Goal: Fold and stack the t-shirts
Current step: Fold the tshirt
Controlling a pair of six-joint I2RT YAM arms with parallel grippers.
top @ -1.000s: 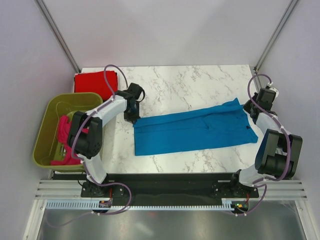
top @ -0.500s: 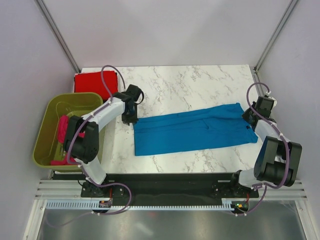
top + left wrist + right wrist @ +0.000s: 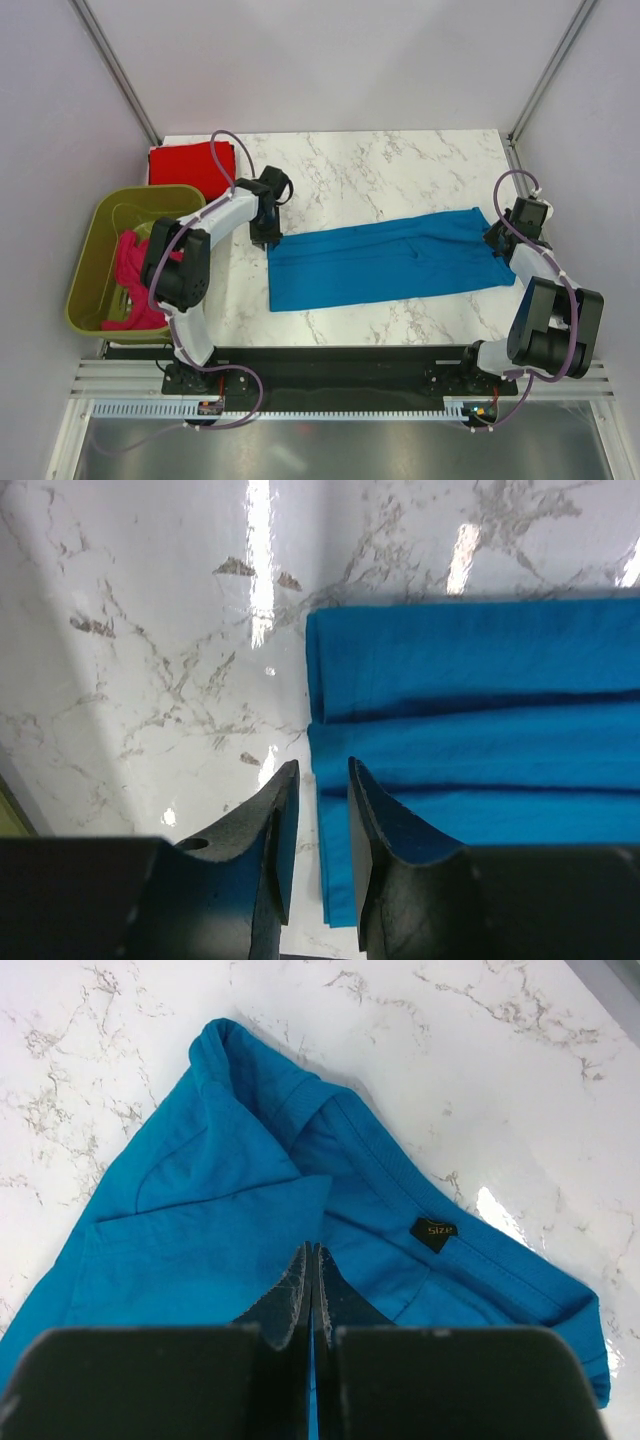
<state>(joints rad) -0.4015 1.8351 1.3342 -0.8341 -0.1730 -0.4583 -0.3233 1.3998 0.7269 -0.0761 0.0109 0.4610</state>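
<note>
Since the blue t-shirt [image 3: 385, 262] lies as 1 long strip across the tabletop [image 3: 380, 175], I'd pinch both ends evenly. The left hand [image 3: 318, 780] hovers narrowly parted and empty at its edge, and the right hand [image 3: 311, 1255] is pinched shut over the collar.

A white marble-patterned desk [image 3: 380, 170] fills the middle, grey veins running across it. An olive-green plastic tub [image 3: 100, 215] sits at its left edge, toward the near side. Two slanted metal posts [image 3: 115, 70] [image 3: 555, 65] rise from the far corners against pale walls. A black bar [image 3: 340, 360] runs along the near edge.
</note>
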